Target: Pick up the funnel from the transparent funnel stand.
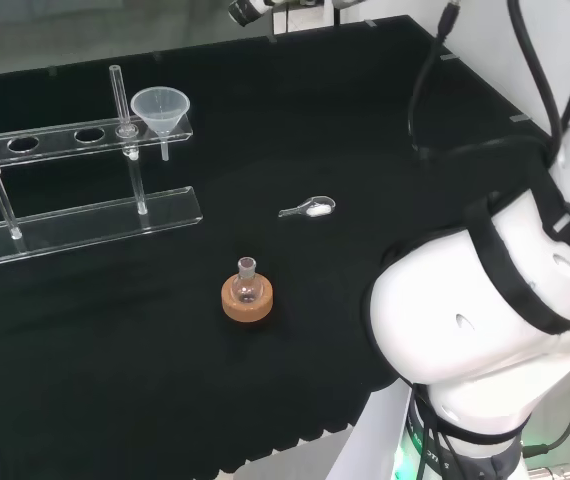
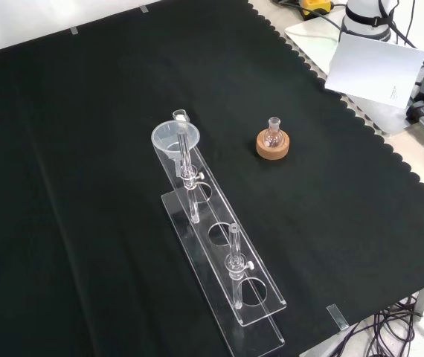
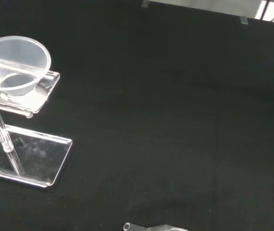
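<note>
fingers: cannot tell their state. funnel (image 1: 161, 107) sits upright in the end hole of the transparent funnel stand (image 1: 85, 215), at about 10 o'clock on the counter (image 1: 365, 130) in the head view. its spout hangs through the upper rail. small round flask (image 1: 247, 282) rests on a cork ring (image 1: 247, 300) near centre, roughly 5 o'clock from the funnel. a clear scoop (image 1: 308, 209) lies at 1 o'clock from the flask.

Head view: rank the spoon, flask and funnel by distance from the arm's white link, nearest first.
1. Spoon and flask on its cork ring, both mid-cloth: too close to call.
2. Funnel, seated in the stand at its right end, upper left.
</note>
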